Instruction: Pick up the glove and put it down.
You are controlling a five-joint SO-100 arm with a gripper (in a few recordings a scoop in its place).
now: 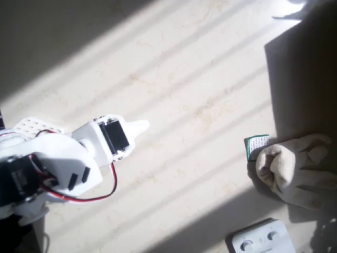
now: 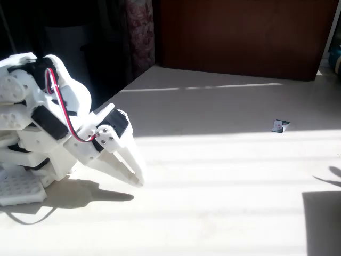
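Gripper (image 2: 137,178): fingers pressed together, holding nothing, tip low over the table (image 2: 224,176)
Glove (image 1: 295,169): lying at the overhead view's right edge, well apart from the gripper; green card (image 1: 256,145) touching its left side

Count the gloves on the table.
1. The soft cream-beige fabric glove lies at the overhead view's right edge, beside the small green-and-white card; others could lie out of frame.

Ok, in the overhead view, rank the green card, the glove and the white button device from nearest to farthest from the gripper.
1. The green card, right of the gripper, at the glove's left edge.
2. The glove, just beyond the card, by the right edge.
3. The white device, bottom right. Its near corner comes close to matching the glove, so treat the last two as a narrow call.
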